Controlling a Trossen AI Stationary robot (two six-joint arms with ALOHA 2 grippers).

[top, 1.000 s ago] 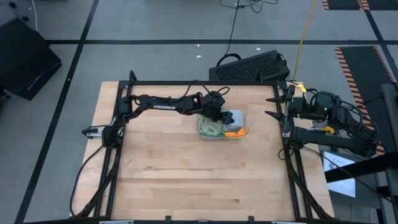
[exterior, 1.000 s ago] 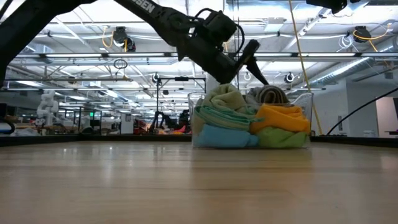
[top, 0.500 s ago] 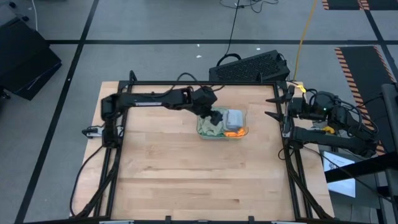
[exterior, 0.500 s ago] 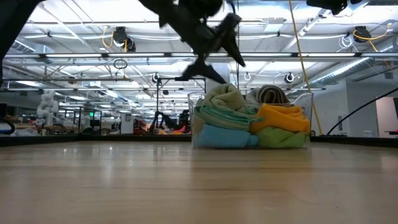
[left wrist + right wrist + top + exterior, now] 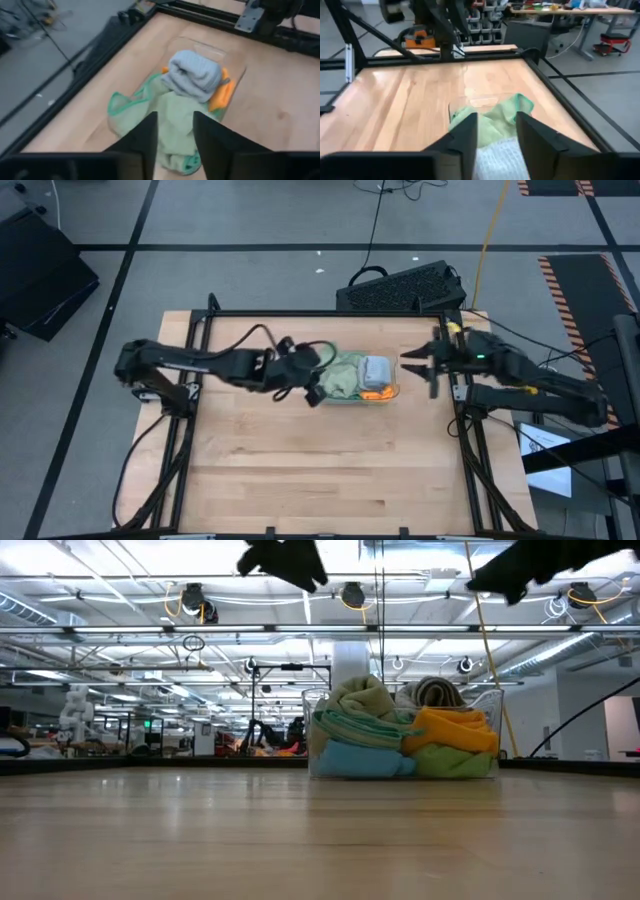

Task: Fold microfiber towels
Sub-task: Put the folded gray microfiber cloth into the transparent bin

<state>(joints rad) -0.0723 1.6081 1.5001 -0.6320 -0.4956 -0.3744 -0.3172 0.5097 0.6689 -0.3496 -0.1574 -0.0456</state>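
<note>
A clear tray [image 5: 394, 362] stands at the table's far middle with several microfiber towels piled in it: grey [image 5: 376, 369], pale green [image 5: 343, 376] and orange [image 5: 375, 393]. The low view shows blue [image 5: 360, 760] and bright green [image 5: 450, 760] towels at the bottom. My left gripper [image 5: 314, 392] hovers open just left of the tray and high above the table [image 5: 285, 560]. Between its fingers the wrist view shows the pale green towel [image 5: 175, 112] below, untouched. My right gripper [image 5: 418, 370] hovers open at the tray's right side, high above the table.
A black frame [image 5: 320, 314] runs around the table's far, left and right sides. Bare wood [image 5: 320, 460] stretches from the tray to the near edge. A dark keyboard-like case [image 5: 400, 285] lies on the floor beyond the far edge.
My left gripper has risen off the towel pile, drawn back toward the table's left and rolled, taking nothing with it. My right gripper has swung from the right frame toward the tray. The towels lie as before.
</note>
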